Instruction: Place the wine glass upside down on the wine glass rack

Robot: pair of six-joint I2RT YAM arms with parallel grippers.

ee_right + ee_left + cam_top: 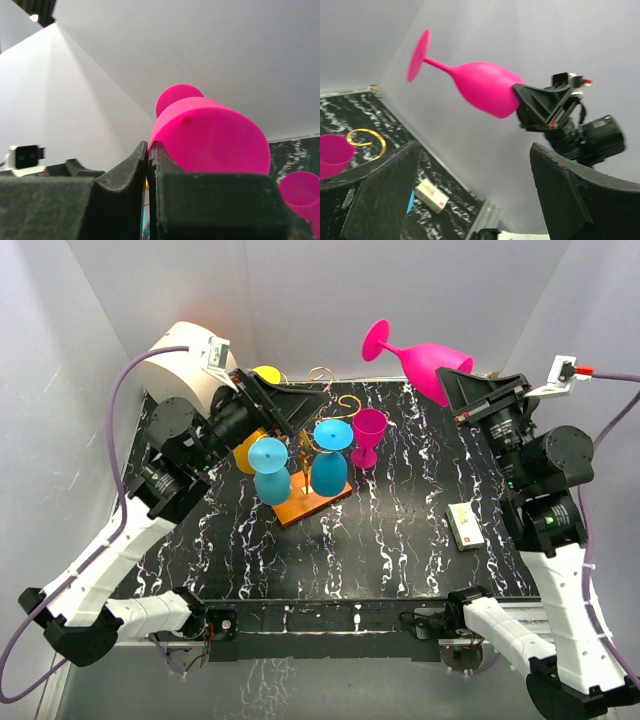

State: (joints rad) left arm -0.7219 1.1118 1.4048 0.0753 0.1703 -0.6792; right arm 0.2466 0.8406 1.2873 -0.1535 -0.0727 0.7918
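Right gripper [460,386] pinches the pink wine glass [420,362] by its rim, aloft over the table's [400,530] far right corner. Left gripper [305,410] is spread and empty above the wine glass rack [312,502]. I judge the glass lifted and tipped on its side, not yet upside down; hanging is left.

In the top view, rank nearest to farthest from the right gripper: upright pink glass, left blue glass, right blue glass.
1. Upright pink glass, right of the rack.
2. Right blue glass, rack's right side.
3. Left blue glass, rack's left side.
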